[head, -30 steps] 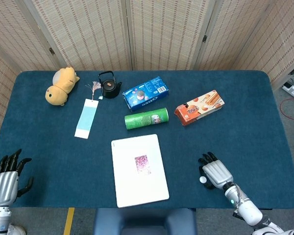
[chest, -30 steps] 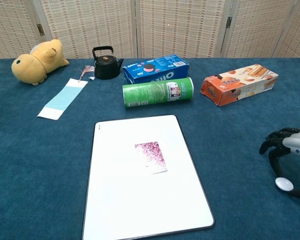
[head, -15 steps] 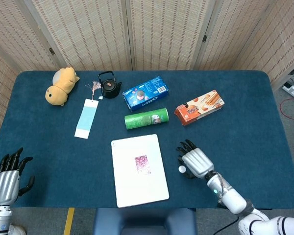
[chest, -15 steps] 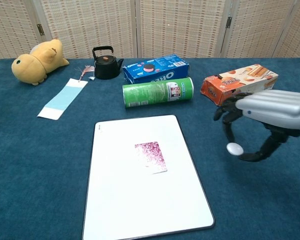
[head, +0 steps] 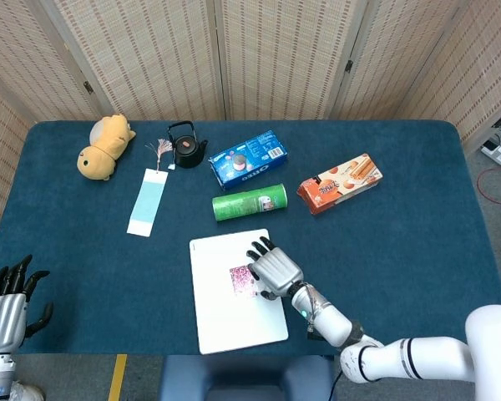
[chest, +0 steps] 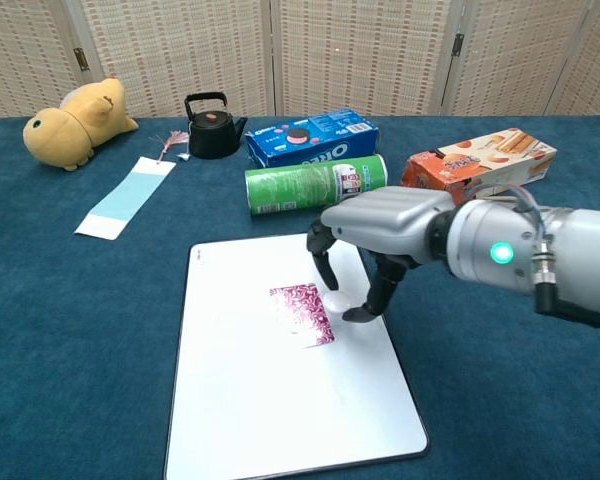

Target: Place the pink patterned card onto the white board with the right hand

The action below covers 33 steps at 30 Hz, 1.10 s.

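The right hand (chest: 375, 255) hangs over the white board (chest: 240, 410), fingers spread and curled downward, holding a small white round disc. The pink patterned card (chest: 302, 312) lies flat on the board directly beside the hand, on its left side; in the head view the hand (head: 272, 267) sits just to the right of the card (head: 241, 281) with the fingertips near the card's edge. Whether any fingertip touches the card or the board cannot be told from either view.

The left hand (head: 7, 305) is well away to the left, at the near corner of the surface (head: 417, 242), fingers apart and empty.

Beyond the right hand, just past the board's far edge, a green cylindrical can (chest: 315, 184) lies on its side. Behind the can lies a blue Oreo box (chest: 312, 137). Further to the right of the hand lies an orange biscuit box (chest: 480, 166). Far to the left and beyond the hand are a black kettle (chest: 212, 127), a light blue bookmark (chest: 126, 196) with a tassel, and a yellow plush toy (chest: 75, 122). All rest on the blue surface, well apart from the hand.
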{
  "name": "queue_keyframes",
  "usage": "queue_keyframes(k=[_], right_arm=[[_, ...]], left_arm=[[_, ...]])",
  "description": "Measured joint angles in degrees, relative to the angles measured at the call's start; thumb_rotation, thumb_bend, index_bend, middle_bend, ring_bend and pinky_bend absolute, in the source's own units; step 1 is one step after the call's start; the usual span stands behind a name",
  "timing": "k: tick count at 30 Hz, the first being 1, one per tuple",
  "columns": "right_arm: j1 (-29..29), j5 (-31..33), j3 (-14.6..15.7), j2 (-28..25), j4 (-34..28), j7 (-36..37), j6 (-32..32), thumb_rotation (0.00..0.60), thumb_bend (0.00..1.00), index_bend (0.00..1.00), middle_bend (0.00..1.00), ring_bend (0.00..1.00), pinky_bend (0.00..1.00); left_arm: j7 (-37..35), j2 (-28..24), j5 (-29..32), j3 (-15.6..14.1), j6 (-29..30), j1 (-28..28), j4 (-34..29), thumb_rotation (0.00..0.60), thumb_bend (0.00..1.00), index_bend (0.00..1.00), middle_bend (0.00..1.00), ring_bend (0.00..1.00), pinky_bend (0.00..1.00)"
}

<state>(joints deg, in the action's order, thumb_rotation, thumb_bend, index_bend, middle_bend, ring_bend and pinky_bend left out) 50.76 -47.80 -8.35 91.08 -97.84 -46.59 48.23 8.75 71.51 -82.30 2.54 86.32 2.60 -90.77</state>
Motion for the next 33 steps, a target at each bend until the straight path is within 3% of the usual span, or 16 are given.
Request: queue_keyframes(k=[12, 18, 22, 26, 33], right_arm=[[7.4, 9.7, 0.7, 5.9, 5.6, -5.4, 3.0, 0.547, 0.36, 0.50, 0.18, 0.08, 0.03], [9.0, 11.3, 1.6, 6.8, 6.3, -5.7, 3.9, 0.549, 0.36, 0.41, 0.16, 0.07, 0.03], [9.5, 11.5, 2.0, 6.9, 6.2, -5.5, 4.5, 0.547, 0.36, 0.30, 0.15, 0.06, 0.02], [9.4, 11.3, 2.1, 6.0, 4.9, -4.4, 5.0, 0.548, 0.36, 0.21, 0.13, 0.05, 0.02], [4.7, 5.0, 2.9, -1.4, -1.4, 2.2, 9.6, 0.547, 0.36, 0.21, 0.13, 0.05, 0.02]], left_arm=[[-1.0, 0.3, 0.2, 0.0, -0.2, -0.1, 1.1, 0.600, 0.44, 0.26, 0.06, 0.10, 0.00], [-1.2, 0.4, 0.3, 0.0, -0.3, -0.2, 1.4, 0.600, 0.44, 0.26, 0.06, 0.10, 0.00], [-1.3, 0.4, 0.4, 0.0, -0.3, -0.3, 1.5, 0.600, 0.44, 0.26, 0.06, 0.10, 0.00], [-1.4, 0.4, 0.4, 0.0, -0.3, -0.3, 1.6, 0.600, 0.44, 0.26, 0.06, 0.10, 0.00], [-1.9, 0.0, 0.7, 0.6, -0.4, -0.1, 1.7, 0.600, 0.44, 0.26, 0.06, 0.11, 0.00]])
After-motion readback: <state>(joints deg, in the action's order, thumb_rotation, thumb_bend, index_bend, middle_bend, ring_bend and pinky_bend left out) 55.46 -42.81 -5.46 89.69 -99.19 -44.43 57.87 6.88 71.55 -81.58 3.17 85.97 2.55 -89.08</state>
